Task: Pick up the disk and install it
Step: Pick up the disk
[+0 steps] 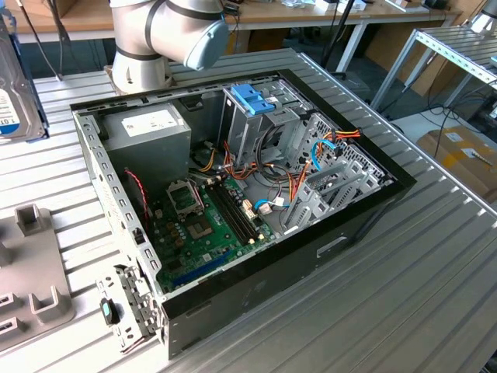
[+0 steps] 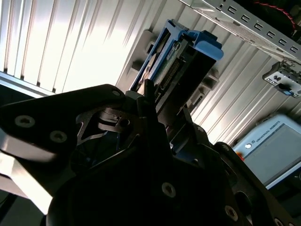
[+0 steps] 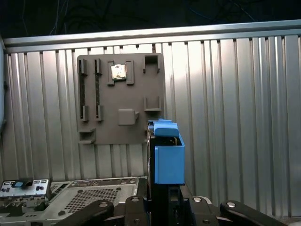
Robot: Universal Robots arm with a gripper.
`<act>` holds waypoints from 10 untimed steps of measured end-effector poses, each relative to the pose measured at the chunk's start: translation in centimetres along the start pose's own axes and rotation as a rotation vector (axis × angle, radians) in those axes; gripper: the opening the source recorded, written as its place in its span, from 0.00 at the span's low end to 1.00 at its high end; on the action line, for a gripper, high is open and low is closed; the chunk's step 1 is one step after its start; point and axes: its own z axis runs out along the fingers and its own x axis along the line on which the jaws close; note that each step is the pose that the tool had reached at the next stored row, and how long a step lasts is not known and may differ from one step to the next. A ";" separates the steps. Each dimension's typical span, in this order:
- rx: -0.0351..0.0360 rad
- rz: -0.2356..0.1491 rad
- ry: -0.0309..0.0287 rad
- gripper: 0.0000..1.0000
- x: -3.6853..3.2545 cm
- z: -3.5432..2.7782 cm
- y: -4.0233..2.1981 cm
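One disk is up off the desk, pinched edge-on between the jaws of the black gripper. Its blue frame stands clear above them in both wrist views. In the exterior view the disk hangs in the air outside the case, beyond the wall nearest the power supply, with its label side showing.

The case lies open on its side on the ribbed metal desk. Inside it, the motherboard covers part of the floor. A tall metal cage rises toward the far wall, topped by a blue bracket. Orange and blue cables run through the case just beside the cage.

The arm has its base on the desk just behind the case. A grey plate with moulded slots lies flat on the desk beside the case, on the disk's side. A small chip sits in one of its pockets.
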 end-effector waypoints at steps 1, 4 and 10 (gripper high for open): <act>0.0000 0.000 0.0000 0.35 -0.02 0.01 -0.31; 0.0000 0.000 0.0000 0.35 -0.11 0.04 -1.56; -0.0001 0.000 -0.0001 0.35 -0.29 0.11 -4.26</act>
